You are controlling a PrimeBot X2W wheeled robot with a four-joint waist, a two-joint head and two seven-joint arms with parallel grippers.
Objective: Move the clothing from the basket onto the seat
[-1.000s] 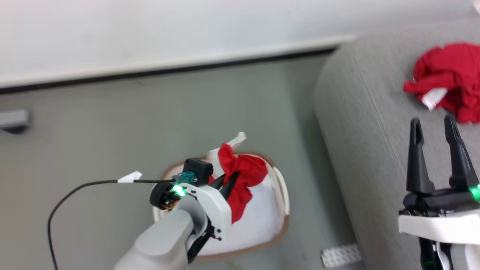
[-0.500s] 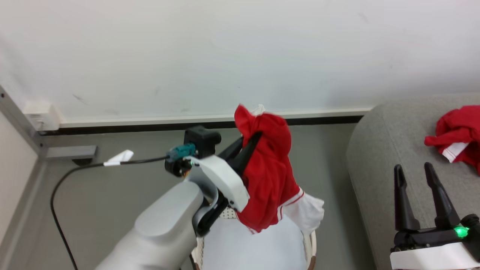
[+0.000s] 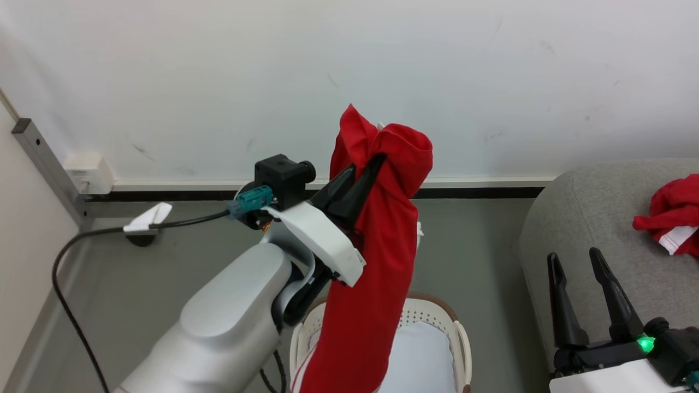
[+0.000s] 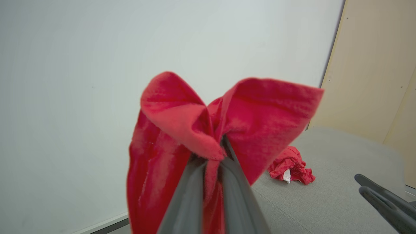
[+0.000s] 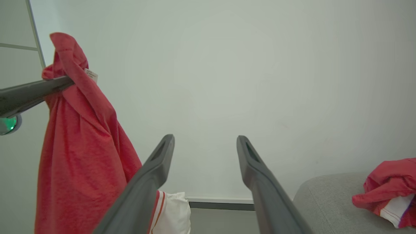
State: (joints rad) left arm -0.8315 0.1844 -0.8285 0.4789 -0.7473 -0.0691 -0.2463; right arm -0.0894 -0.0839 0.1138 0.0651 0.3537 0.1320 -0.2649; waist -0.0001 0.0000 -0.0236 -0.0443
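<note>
My left gripper (image 3: 374,161) is shut on a red piece of clothing (image 3: 377,262) and holds it high above the basket (image 3: 437,316). The garment hangs down in a long fold, its lower end reaching the basket's mouth. In the left wrist view the red fabric (image 4: 195,130) bunches around the closed fingers (image 4: 234,191). A second red garment with white trim (image 3: 674,215) lies crumpled on the grey seat (image 3: 590,218) at the right. My right gripper (image 3: 573,261) stands open and empty in front of the seat's edge. The hanging clothing (image 5: 81,146) also shows at the left of the right wrist view.
A white wall (image 3: 437,82) with a dark skirting strip runs behind the basket. A black cable (image 3: 82,245) with a white tag trails from my left wrist across the grey floor. A metal post (image 3: 49,164) and a wall socket stand at the left.
My left gripper has risen out of the basket with the red clothing, which now hangs at full length. The head camera has tilted up, so the wall takes more of the picture.
</note>
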